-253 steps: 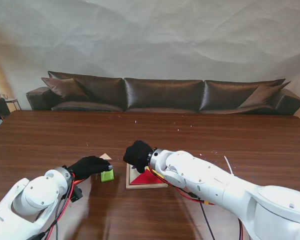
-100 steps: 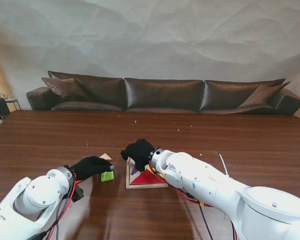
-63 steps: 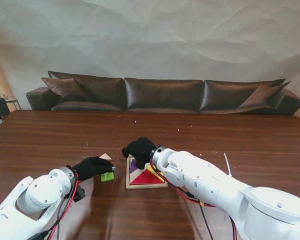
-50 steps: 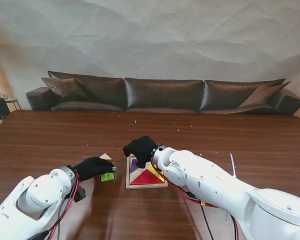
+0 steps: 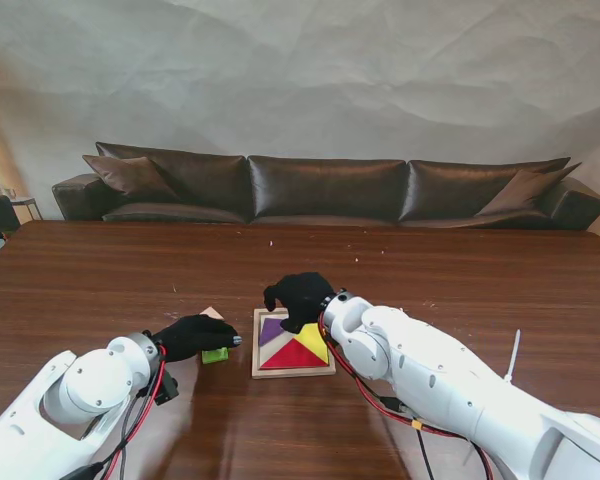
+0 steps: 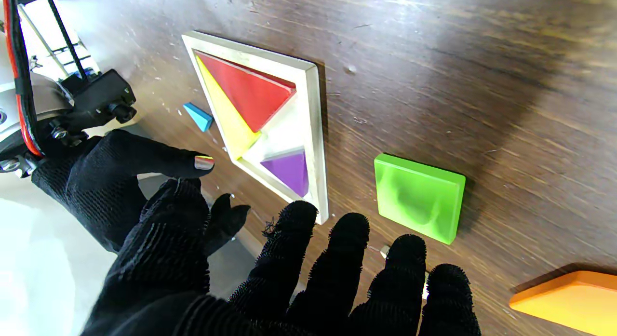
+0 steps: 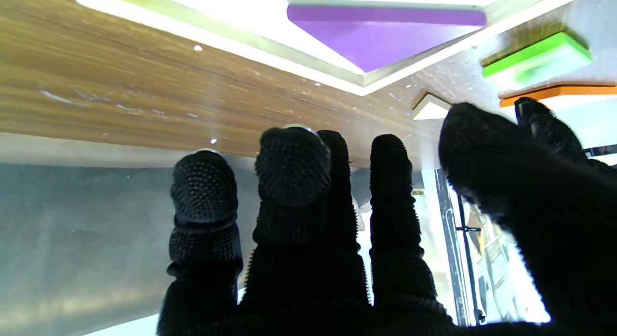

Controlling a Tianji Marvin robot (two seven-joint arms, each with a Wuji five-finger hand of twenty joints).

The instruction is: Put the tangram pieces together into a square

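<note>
The wooden tray (image 5: 292, 371) (image 6: 313, 133) lies in the middle of the table. It holds a red triangle (image 5: 292, 355) (image 6: 246, 92), a yellow triangle (image 5: 313, 342) (image 6: 226, 119) and a purple triangle (image 5: 273, 330) (image 6: 289, 171) (image 7: 381, 37). My right hand (image 5: 302, 298) (image 7: 337, 230) hovers open at the tray's far edge, holding nothing. My left hand (image 5: 193, 335) (image 6: 289, 278) is open with fingers spread, left of the tray. A green square (image 5: 216, 354) (image 6: 418, 197) (image 7: 535, 61) lies at its fingertips. An orange piece (image 5: 212, 313) (image 6: 564, 300) sits farther left.
A small blue triangle (image 6: 197, 116) lies on the table right of the tray, seen only in the left wrist view. My right forearm (image 5: 420, 365) crosses the table to the tray's right. A dark sofa (image 5: 330, 188) stands behind the table's far edge.
My right hand has drawn back from over the tray toward its far right, uncovering the purple and yellow triangles. My left hand has edged slightly toward the tray.
</note>
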